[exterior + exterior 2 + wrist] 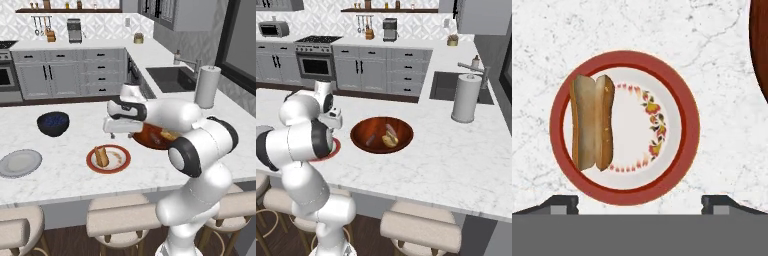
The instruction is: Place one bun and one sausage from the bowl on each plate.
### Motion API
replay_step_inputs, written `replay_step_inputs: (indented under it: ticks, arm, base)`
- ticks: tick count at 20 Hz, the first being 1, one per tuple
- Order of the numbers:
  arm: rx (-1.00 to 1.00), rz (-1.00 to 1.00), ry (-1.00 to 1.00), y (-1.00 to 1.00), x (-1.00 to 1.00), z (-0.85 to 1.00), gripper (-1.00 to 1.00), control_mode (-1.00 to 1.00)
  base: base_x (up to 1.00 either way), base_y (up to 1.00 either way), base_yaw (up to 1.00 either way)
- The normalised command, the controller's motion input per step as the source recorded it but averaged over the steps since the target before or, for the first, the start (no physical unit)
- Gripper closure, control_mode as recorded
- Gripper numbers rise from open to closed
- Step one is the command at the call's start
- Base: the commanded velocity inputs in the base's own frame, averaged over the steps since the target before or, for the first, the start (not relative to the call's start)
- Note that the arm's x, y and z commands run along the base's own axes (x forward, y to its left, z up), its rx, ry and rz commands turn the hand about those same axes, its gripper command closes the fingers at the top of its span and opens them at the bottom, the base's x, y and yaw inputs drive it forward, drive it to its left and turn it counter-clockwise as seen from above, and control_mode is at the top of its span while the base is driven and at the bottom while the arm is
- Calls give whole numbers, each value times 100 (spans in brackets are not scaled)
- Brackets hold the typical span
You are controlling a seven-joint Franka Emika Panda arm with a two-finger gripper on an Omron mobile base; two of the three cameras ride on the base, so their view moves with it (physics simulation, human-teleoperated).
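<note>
Nearest the cameras, three pale padded stools (114, 218) sat tucked under the front edge of the white marble tabletop (60, 180); the slab ran wide and its near strip lay open. On it, the red-rimmed plate (624, 127) carried one split bun (592, 122) on one side of its cream centre, a floral band curving round the other side; the claw (639, 204) hung straight above that plate, fingers spread wide apart and released, nothing between them; in the hand view its dark tips framed the plate's near rim. Off to the left, well apart, the plain grey plate (20, 163) lay bare near the tabletop's front edge; behind it sat the dark blue bowl (53, 123). Just beside the red-rimmed plate on the right, the reddish-brown bowl (382, 135) was half hidden by the arm in the left base view; the right base view looked into it and showed a bun (390, 138) and two darker sausages (371, 140) inside. Further right, a paper towel roll (466, 98) stood upright in front of the sink (448, 86); at the back, grey cabinets (65, 72), an oven (316, 64) and a wall shelf (388, 10) closed the room.
</note>
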Motion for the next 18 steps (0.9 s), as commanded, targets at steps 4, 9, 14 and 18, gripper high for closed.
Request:
replay_step_inputs:
  ticks: [4, 9, 14, 18]
  arm:
    - [-19, -1, 6, -100, 0, 1, -100, -100]
    - [-11, -2, 9, -100, 15, 0, -100, -100]
    - [0, -1, 5, -98, 42, -17, -100, -100]
    - [5, 0, -7, -31, 21, -43, -100, -100]
  base:
    - [0, 0, 0]
    - [0, 0, 0]
    - [0, 0, 0]
    - [0, 0, 0]
